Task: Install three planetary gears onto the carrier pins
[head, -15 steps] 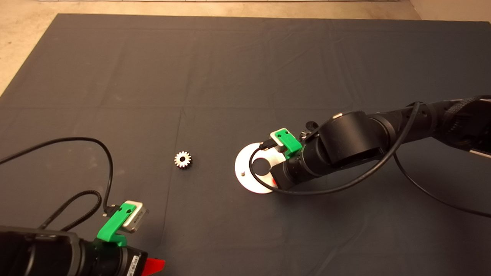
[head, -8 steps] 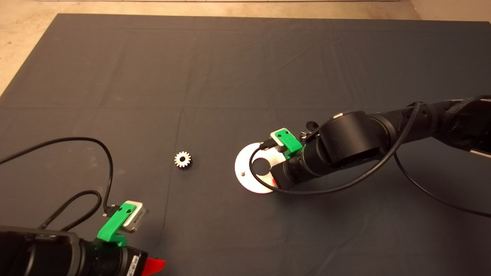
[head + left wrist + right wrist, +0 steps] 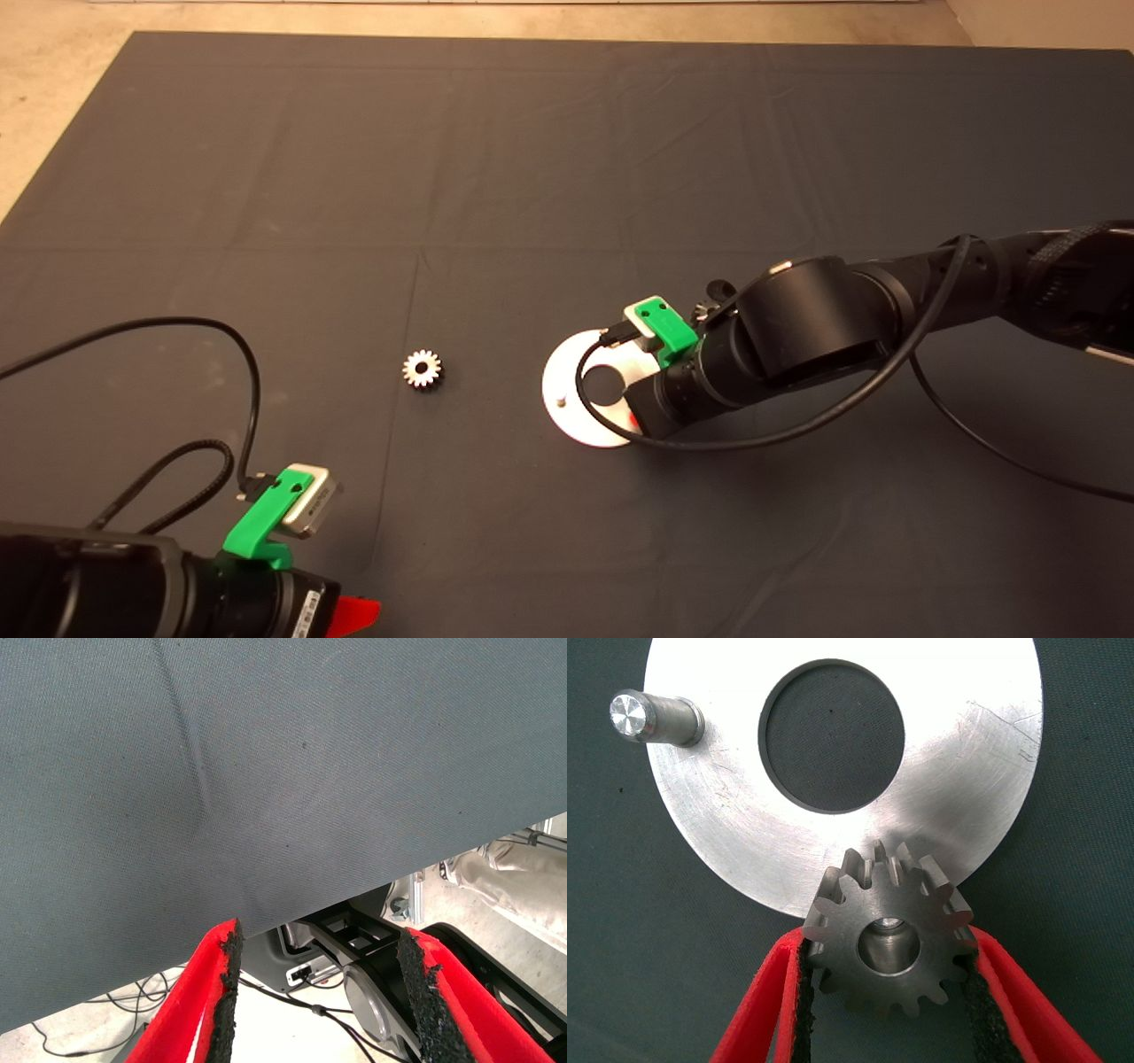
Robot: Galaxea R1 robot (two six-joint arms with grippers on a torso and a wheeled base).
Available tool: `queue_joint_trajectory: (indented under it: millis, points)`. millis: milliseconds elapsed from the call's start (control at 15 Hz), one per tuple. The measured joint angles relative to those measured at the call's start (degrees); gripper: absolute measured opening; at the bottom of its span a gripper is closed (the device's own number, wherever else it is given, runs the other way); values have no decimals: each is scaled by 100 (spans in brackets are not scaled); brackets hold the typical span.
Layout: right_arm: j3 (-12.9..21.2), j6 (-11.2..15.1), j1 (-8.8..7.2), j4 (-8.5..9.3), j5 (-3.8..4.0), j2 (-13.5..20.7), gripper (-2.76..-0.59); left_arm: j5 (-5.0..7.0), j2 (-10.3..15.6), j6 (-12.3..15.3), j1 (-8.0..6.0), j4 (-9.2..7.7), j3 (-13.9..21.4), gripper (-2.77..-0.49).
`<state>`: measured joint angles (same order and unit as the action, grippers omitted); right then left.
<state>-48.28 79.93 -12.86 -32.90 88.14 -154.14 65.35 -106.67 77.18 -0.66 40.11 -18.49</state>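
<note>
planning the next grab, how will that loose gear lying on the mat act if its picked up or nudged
The loose gear looks like solid steel, so probably rigid and heavy for its size. It lies flat on the cloth mat, so it should slide rather than roll. Its teeth likely give pads some bite.

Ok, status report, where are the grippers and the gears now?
Right gripper shut on a gear over a disc pin. Left gripper open, parked. Loose gear on mat. Nothing in the way.

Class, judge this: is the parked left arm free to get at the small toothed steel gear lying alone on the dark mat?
Probably yes: the gear lies on bare mat, nothing between it and the left end effector.
</note>
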Motion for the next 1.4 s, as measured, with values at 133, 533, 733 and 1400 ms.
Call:
queue_joint_trajectory:
  millis: [133, 533, 733, 1400]
  points:
    - [0, -20, 0, 0, 0, 0, -238, 0, 0, 2, -2, 0, 0, -208]
    - [1, -77, 0, 0, 0, -2, -228, -3, 0, 10, -63, 2, 0, -208]
    - [1, -105, -4, -2, -5, -5, -221, -3, 0, 11, -63, 2, 0, -208]
    - [12, -151, -20, -2, -24, 6, -207, -3, 0, 18, -65, 2, 0, -208]
